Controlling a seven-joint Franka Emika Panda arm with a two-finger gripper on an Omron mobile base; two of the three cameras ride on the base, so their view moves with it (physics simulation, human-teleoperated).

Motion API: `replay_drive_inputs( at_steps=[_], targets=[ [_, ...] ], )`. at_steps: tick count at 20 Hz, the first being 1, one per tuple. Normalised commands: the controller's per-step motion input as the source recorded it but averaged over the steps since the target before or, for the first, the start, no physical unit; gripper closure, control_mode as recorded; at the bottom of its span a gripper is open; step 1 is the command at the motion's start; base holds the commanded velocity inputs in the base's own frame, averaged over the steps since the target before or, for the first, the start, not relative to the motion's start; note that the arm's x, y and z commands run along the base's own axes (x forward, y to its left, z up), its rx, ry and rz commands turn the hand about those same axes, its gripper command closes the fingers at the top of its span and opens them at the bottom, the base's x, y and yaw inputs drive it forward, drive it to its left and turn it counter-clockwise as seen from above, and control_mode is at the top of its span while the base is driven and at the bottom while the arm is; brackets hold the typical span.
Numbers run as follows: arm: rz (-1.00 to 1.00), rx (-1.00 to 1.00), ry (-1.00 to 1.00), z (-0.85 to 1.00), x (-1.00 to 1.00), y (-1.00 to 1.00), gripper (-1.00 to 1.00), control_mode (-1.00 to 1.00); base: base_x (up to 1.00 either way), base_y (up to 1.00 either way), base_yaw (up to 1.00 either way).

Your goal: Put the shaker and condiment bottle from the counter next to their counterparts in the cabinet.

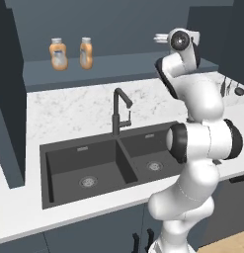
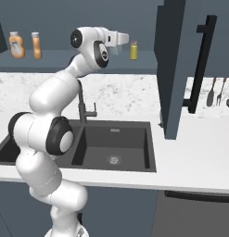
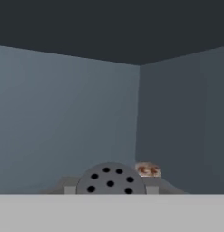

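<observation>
My gripper is shut on the shaker, whose dark grey holed cap shows between the fingertips. The arm is raised with the hand level with the cabinet shelf, just left of the yellow-green shaker that stands on it. The hand points into the open cabinet. Two orange bottles with pale caps stand side by side at the shelf's left end. I cannot tell which of them is the condiment bottle. The marble counter lies below.
The cabinet's open door with its long black handle juts out right of the hand. A dark double sink and black faucet sit under the arm. Utensils hang at the far right. A small pale, red-marked thing sits behind the cap.
</observation>
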Motion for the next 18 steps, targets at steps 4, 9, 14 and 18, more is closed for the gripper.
replay_drive_inputs(
  at_steps=[4, 9, 14, 18],
  targets=[
    [0.00, -0.02, -0.04, -0.15, -0.02, 0.00, 1.00, -1.00, 0.00, 0.00, 0.00],
    [0.00, 0.00, -0.05, -0.10, -0.04, 0.00, 1.00, -1.00, 0.00, 0.00, 0.00],
    [0.00, 0.00, -0.05, -0.09, -0.08, 0.00, 1.00, -1.00, 0.00, 0.00, 0.00],
    [0.00, 0.00, -0.05, -0.04, -0.12, 0.00, 1.00, -1.00, 0.00, 0.00, 0.00]
  ],
)
